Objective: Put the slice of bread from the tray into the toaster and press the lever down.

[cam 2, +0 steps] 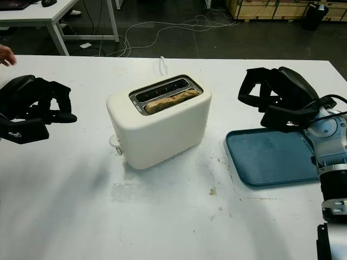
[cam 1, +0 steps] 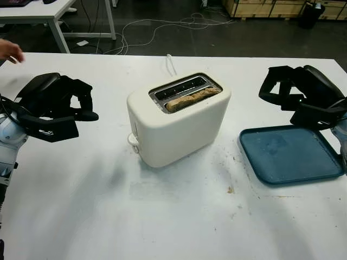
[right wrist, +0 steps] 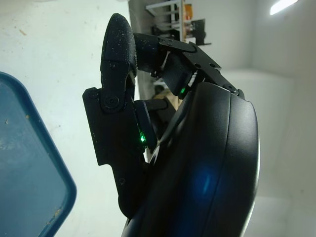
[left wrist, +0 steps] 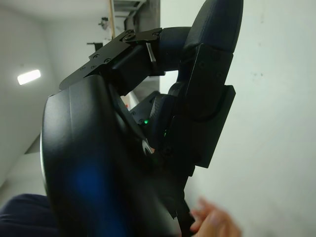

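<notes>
Head views: the slice of bread [cam 1: 192, 99] sits in the near slot of the white toaster [cam 1: 179, 127] at the table's middle; the blue tray [cam 1: 290, 154] lies bare to its right. The left hand [cam 1: 51, 105] hovers left of the toaster, fingers curled on nothing; the right hand [cam 2: 276, 97] — likewise curled, holding nothing — hangs over the tray's far edge; a person's hand [cam 1: 11, 51] shows at far left. Left wrist view: black fingers [left wrist: 207, 94] bent over the white table [left wrist: 276, 123]. Right wrist view: bent fingers [right wrist: 116, 98] just beyond the tray's corner.

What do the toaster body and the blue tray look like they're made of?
The toaster body looks like smooth cream plastic with a soft sheen: rounded moulded corners, no seams. Its slot frame looks like shiny metal, dark and reflective around the bread slice. The tray looks like matte blue plastic with a raised rolled rim; its floor is scuffed and crumb-dusted. Neither material is certain from looks alone.
</notes>
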`<state>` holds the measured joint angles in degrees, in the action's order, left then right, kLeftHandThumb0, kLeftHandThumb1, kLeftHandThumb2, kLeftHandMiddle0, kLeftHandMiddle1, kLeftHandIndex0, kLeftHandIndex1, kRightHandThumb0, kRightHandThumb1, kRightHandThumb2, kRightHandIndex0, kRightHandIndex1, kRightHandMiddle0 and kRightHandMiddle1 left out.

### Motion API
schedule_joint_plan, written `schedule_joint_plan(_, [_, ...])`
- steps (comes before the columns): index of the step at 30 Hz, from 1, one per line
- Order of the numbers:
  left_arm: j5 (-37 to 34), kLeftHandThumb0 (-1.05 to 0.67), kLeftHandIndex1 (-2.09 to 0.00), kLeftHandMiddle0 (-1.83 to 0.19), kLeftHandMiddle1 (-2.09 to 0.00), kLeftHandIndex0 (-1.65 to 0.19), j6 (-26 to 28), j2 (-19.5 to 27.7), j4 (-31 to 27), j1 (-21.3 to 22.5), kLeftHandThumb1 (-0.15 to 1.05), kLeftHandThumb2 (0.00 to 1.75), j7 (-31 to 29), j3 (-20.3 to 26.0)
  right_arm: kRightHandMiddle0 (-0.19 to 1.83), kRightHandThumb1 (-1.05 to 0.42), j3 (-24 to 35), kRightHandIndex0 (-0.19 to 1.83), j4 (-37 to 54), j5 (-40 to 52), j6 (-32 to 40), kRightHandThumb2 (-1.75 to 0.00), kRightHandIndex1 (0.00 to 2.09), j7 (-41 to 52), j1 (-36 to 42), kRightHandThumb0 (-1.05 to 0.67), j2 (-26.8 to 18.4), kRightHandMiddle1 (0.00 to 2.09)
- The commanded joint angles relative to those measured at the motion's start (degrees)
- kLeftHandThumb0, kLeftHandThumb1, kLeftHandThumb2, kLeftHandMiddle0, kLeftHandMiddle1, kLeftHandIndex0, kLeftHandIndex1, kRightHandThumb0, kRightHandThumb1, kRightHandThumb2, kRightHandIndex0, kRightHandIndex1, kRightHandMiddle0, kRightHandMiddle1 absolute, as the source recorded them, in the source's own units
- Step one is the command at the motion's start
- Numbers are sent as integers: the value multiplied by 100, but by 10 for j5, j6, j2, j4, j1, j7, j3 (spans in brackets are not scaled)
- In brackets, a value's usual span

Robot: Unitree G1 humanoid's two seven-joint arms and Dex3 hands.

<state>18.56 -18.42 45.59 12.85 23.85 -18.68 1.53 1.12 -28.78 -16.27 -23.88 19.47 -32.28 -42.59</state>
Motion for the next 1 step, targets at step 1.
schedule_joint_plan(1, [-8,-86,-132,-119,-155,-108,1,-5,-1,-2,91,0,2,5,75,-92,3,65,-3,11,-11,-37,166,-7,2,-61,0,92])
